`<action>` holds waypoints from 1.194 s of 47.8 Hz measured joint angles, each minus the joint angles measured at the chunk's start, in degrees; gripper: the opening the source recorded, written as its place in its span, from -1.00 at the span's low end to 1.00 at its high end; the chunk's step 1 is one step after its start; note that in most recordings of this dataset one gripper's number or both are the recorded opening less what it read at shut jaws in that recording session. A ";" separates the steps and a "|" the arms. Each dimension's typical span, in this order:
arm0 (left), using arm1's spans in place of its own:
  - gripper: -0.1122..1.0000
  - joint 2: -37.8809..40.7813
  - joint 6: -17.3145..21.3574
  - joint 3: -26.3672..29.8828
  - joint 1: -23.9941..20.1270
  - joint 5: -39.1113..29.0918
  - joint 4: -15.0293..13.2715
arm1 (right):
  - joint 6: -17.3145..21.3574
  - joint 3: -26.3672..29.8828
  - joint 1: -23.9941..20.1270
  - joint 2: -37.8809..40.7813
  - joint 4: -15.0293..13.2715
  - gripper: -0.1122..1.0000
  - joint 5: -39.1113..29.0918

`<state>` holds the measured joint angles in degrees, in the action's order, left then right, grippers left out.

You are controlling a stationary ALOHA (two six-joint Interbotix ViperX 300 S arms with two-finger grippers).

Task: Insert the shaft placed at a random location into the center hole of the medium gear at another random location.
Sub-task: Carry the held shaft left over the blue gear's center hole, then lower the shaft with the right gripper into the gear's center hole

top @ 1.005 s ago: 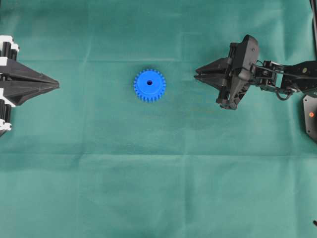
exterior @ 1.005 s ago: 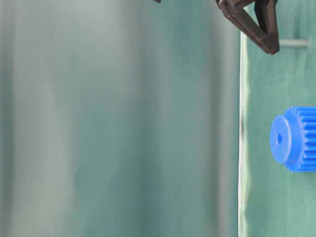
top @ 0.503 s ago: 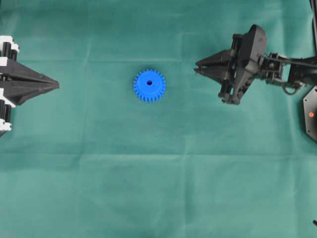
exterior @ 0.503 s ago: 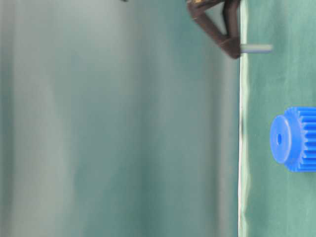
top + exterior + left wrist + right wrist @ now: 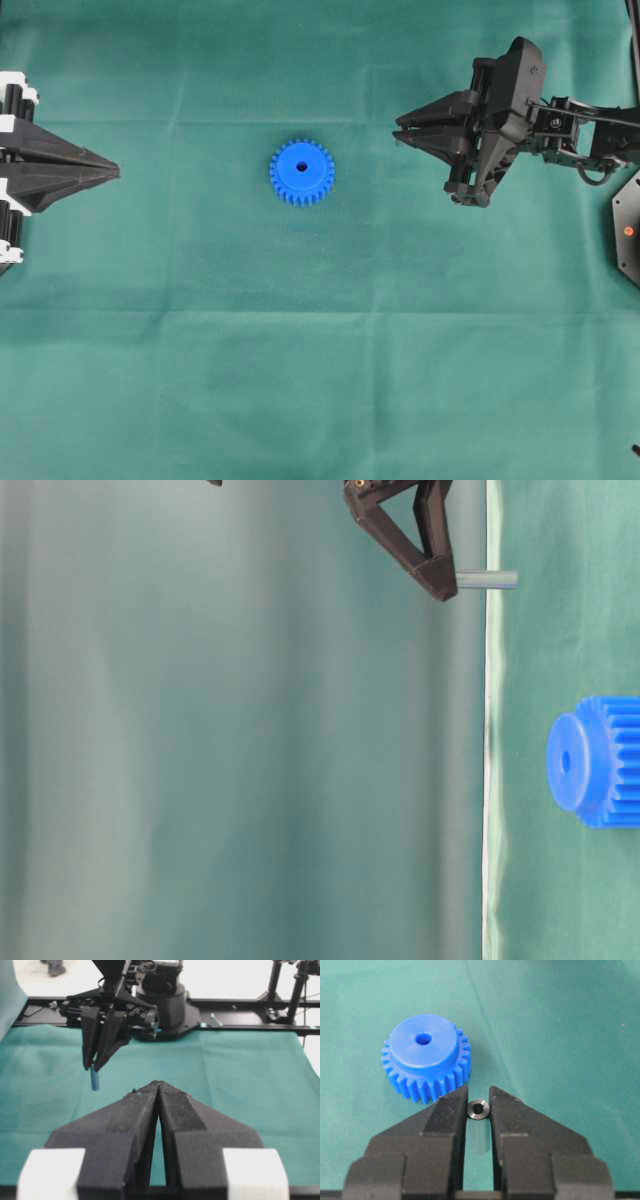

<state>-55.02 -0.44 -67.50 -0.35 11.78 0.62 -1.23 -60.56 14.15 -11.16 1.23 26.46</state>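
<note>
Raised off the counter [image 5: 300,380] since a second ago: right end effector [image 5: 479,1105] pinching the shaft [image 5: 478,1109], upright, hidden overhead. Medium gear [image 5: 302,172] flat mid-counter, well apart. Left end effector [image 5: 159,1085] pressed together.

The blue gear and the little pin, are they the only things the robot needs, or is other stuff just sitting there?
Needed for the job:
- blue gear, flat on the cloth
- its middle hole
- little metal pin, pinched in the right gripper, lifted off the cloth

Just there:
- green cloth
- left gripper, shut, holding nothing
</note>
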 measured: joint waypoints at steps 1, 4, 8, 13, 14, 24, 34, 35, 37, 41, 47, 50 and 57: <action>-0.80 0.09 0.00 0.09 0.09 0.00 0.09 | 0.00 0.00 0.00 0.00 0.00 -0.56 0.00; -0.80 0.00 0.00 0.00 0.00 -0.09 0.09 | 0.00 0.00 0.00 0.00 0.00 -0.56 -0.09; -0.80 0.09 0.00 0.09 0.00 -0.09 0.00 | 0.00 0.09 0.00 0.00 0.00 -0.56 0.00; -0.80 0.09 0.00 0.09 0.00 -0.09 0.00 | 0.00 0.88 -0.18 0.35 0.00 -0.56 -0.09; -0.80 0.00 0.00 0.09 0.00 -0.09 0.00 | -0.09 1.14 0.00 0.62 0.00 -0.56 0.00; -0.80 0.00 -0.09 0.00 0.00 -0.09 0.00 | 0.00 5.19 -1.58 4.48 0.00 -0.56 -0.09; -0.80 0.09 -0.18 0.09 0.00 -0.09 0.00 | -0.09 11.16 -3.08 9.40 0.00 -0.56 -0.26; -0.80 0.00 -0.18 0.00 0.00 -0.09 0.09 | 0.00 11.60 -3.16 9.84 0.00 -0.56 -0.26; -0.80 0.00 -0.09 0.00 0.00 -0.09 0.09 | 0.00 12.83 -3.43 10.90 0.00 -0.56 -0.35; -0.80 0.09 -0.18 0.09 0.00 -0.09 0.00 | 0.00 14.94 -3.87 12.66 0.00 -0.56 -0.62; -0.80 0.09 -0.18 0.00 0.00 -0.35 0.09 | -0.09 17.84 -4.66 14.77 0.00 -0.56 -1.93; -0.80 0.09 -0.18 0.09 0.00 -0.62 0.00 | -0.09 19.07 -5.19 15.56 0.00 -0.56 -2.29; -0.80 0.09 -0.18 0.00 0.00 -0.79 0.00 | -0.09 20.48 -5.71 16.35 0.00 -0.56 -2.90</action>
<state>-54.93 -0.62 -67.50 -0.35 10.99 0.62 -1.32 -40.08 8.44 5.19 1.23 23.55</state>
